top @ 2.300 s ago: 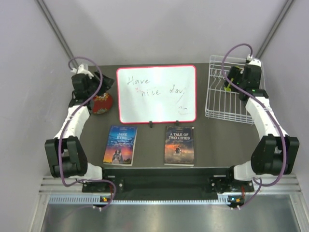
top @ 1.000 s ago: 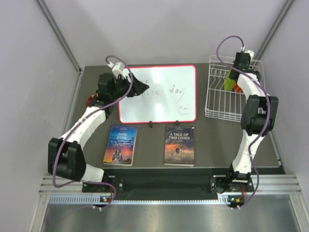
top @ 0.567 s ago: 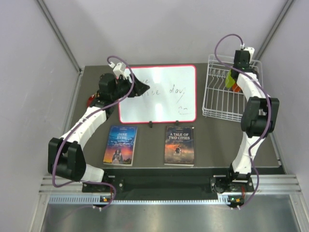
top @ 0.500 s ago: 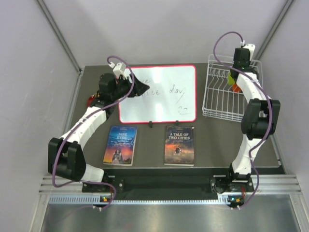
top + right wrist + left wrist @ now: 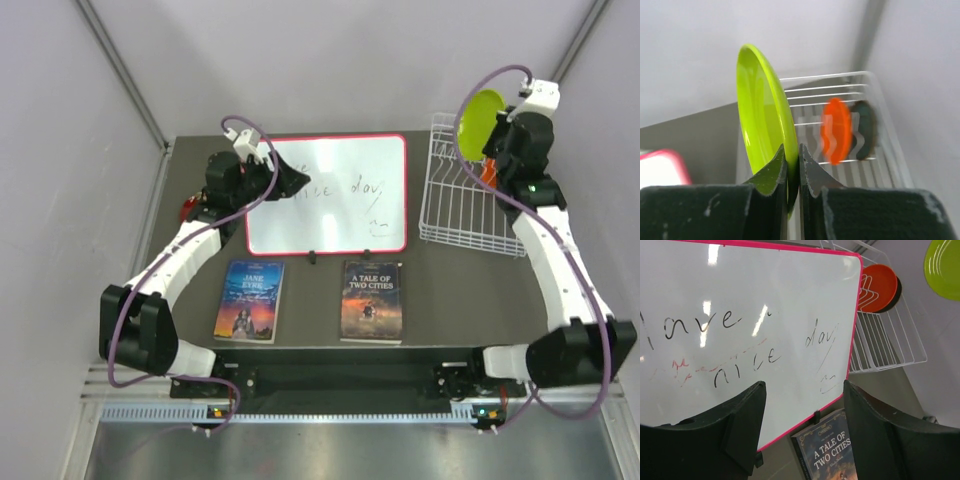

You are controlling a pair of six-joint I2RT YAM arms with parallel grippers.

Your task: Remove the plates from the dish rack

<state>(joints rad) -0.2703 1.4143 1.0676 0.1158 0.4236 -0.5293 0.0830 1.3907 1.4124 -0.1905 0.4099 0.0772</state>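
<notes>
My right gripper [image 5: 793, 155] is shut on the rim of the lime green plate [image 5: 762, 115], which it holds on edge in the air above the white wire dish rack [image 5: 840, 76]. From above, the green plate [image 5: 481, 122] hangs over the rack's [image 5: 460, 215] far end. An orange plate [image 5: 836, 131] and a dark plate [image 5: 863, 127] stand upright between the rack's prongs. My left gripper [image 5: 805, 390] is open and holds nothing, above the whiteboard [image 5: 740, 315]. A sliver of the red plate [image 5: 187, 207] shows behind my left arm at the table's left.
The red-framed whiteboard [image 5: 340, 200] lies in the middle of the table with writing on it. Two books lie in front of it: Jane Eyre [image 5: 249, 300] and A Tale of Two Cities [image 5: 372, 301]. Grey walls close in the back and both sides.
My right gripper has lifted the green plate up out of the rack. The left arm has moved over the whiteboard's left end.
</notes>
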